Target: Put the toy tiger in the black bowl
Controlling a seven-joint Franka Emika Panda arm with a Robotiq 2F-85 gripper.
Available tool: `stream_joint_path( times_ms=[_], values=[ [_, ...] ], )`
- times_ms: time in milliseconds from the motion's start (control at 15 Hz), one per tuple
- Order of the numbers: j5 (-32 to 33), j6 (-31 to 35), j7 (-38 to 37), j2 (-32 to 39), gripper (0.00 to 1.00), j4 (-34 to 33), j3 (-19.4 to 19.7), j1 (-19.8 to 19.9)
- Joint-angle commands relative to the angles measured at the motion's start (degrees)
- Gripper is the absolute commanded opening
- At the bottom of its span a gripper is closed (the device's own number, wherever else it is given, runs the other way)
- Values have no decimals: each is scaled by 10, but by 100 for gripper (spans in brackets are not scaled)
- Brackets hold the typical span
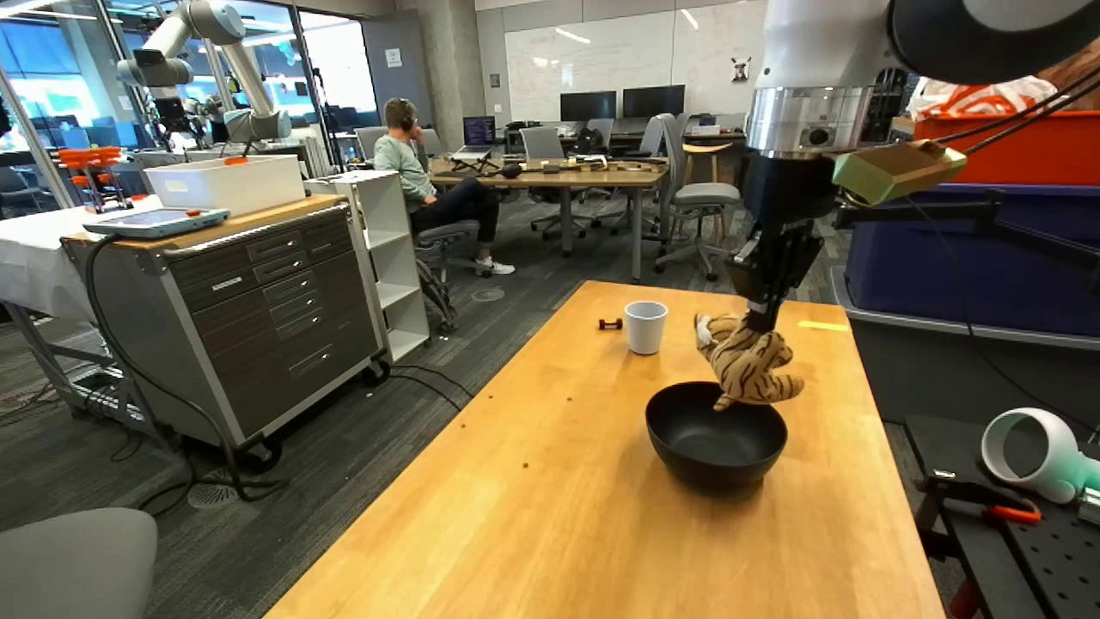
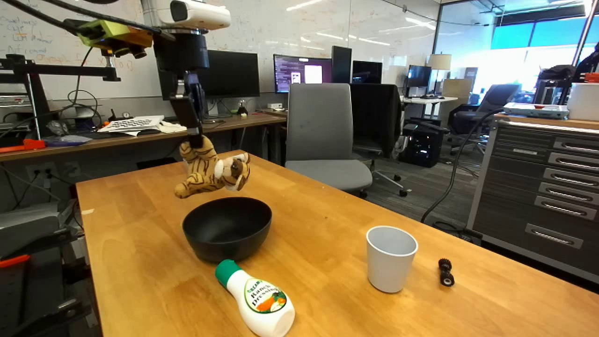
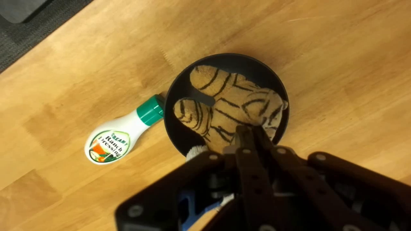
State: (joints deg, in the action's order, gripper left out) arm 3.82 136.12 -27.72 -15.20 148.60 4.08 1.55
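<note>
The toy tiger [image 1: 749,365] is a tan plush with dark stripes and pale patches. It hangs from my gripper [image 1: 760,320] above the black bowl [image 1: 715,460]. In an exterior view the tiger [image 2: 203,171] hangs sideways with its head to the right, apart from the bowl [image 2: 229,236] below. My gripper [image 2: 197,142] points down and is shut on the tiger's body. In the wrist view the tiger [image 3: 228,109] overlaps the inside of the bowl [image 3: 249,64], and the nearly closed fingertips [image 3: 251,131] pinch it. The tiger hides part of the bowl's inside.
A white ranch dressing bottle [image 2: 262,299] with a green cap lies by the bowl; it also shows in the wrist view [image 3: 125,136]. A white cup [image 2: 391,262] stands farther along the table [image 1: 498,516]. A small black dumbbell-shaped part [image 2: 445,271] lies beside the cup.
</note>
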Motion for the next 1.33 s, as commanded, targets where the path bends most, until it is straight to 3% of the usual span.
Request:
stream_joint_path(
  times_ms=[0,1267],
  values=[
    [-10,11,35,-4,2,18,-8,25],
    [15,161,-4,130,2,27,-21,25]
  ],
)
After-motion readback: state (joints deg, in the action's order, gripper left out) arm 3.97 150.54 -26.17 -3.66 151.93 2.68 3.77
